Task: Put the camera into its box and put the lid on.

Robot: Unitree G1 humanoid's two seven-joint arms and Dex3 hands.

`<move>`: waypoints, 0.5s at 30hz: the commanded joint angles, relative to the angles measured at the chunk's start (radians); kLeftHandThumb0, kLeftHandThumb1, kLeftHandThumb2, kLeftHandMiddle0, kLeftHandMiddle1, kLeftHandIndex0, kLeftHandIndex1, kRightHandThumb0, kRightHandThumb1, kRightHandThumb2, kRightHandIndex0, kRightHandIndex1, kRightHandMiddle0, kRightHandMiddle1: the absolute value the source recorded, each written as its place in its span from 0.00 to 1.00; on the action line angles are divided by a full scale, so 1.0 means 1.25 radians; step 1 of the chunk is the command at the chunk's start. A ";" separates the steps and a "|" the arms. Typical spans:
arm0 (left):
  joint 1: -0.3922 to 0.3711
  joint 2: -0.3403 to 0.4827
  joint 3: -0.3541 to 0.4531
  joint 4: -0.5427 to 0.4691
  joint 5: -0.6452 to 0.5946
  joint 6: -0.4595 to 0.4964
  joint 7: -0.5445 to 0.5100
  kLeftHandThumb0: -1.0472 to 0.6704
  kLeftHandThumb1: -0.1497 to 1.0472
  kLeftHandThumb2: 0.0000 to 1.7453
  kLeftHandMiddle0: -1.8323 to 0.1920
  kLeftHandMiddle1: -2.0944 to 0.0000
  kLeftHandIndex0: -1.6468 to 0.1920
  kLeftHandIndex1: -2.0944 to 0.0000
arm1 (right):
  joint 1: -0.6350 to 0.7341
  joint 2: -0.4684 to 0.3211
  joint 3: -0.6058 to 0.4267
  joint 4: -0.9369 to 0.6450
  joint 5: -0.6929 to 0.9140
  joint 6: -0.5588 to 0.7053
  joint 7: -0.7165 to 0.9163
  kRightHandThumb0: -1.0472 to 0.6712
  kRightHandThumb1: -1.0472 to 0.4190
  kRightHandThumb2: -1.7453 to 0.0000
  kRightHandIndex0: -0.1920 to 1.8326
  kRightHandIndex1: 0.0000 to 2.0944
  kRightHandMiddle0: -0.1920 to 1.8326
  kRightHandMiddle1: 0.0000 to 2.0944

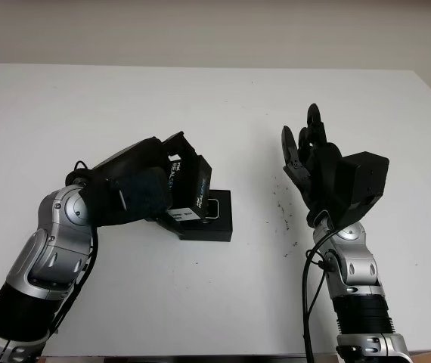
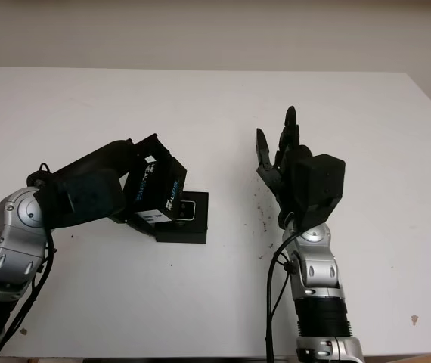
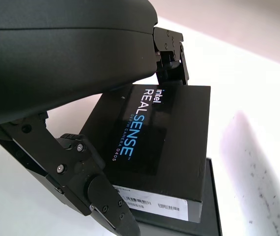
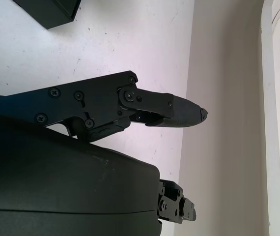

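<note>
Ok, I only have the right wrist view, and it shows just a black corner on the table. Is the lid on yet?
Observer: Not yet. The left robot hand holds the lid tilted over the box base.
Operator: Is the camera inside?
Observer: A pale rounded object shows in the base beside the lid. I cannot confirm it is the camera.
Operator: And my hand?
Observer: The right robot hand is open, raised above the table to the right of the box.
</note>
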 commanded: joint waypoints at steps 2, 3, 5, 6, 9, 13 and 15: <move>-0.025 -0.005 -0.014 -0.013 -0.003 0.029 -0.018 0.49 1.00 0.05 0.73 0.18 0.82 0.27 | 0.002 -0.001 0.001 -0.010 -0.004 -0.003 -0.005 0.30 0.00 0.72 0.02 0.03 0.03 0.03; -0.027 -0.006 -0.017 -0.012 -0.005 0.035 -0.023 0.50 1.00 0.05 0.74 0.18 0.83 0.27 | 0.002 0.000 0.001 -0.010 -0.004 -0.003 -0.006 0.30 0.00 0.72 0.02 0.03 0.04 0.03; -0.031 -0.009 -0.023 -0.008 -0.011 0.052 -0.033 0.50 1.00 0.05 0.74 0.18 0.83 0.26 | 0.002 0.002 0.000 -0.014 0.000 -0.001 -0.005 0.31 0.00 0.72 0.02 0.03 0.03 0.03; -0.034 -0.010 -0.027 -0.007 -0.012 0.061 -0.038 0.50 1.00 0.04 0.74 0.18 0.83 0.25 | 0.003 0.003 0.001 -0.019 0.002 0.003 -0.004 0.31 0.00 0.72 0.01 0.03 0.03 0.03; -0.041 -0.010 -0.039 -0.001 -0.016 0.077 -0.049 0.50 1.00 0.04 0.73 0.17 0.83 0.24 | 0.005 0.006 0.004 -0.026 0.000 0.012 -0.007 0.32 0.00 0.72 0.01 0.02 0.03 0.03; -0.049 -0.010 -0.051 0.007 -0.018 0.094 -0.058 0.50 1.00 0.03 0.72 0.14 0.82 0.21 | 0.001 0.008 0.007 -0.016 -0.003 0.002 -0.008 0.31 0.00 0.72 0.01 0.03 0.03 0.03; -0.053 -0.009 -0.062 0.009 -0.012 0.102 -0.059 0.50 0.99 0.03 0.71 0.14 0.81 0.21 | -0.001 0.011 0.008 -0.014 -0.005 0.003 -0.013 0.30 0.00 0.72 0.01 0.03 0.03 0.03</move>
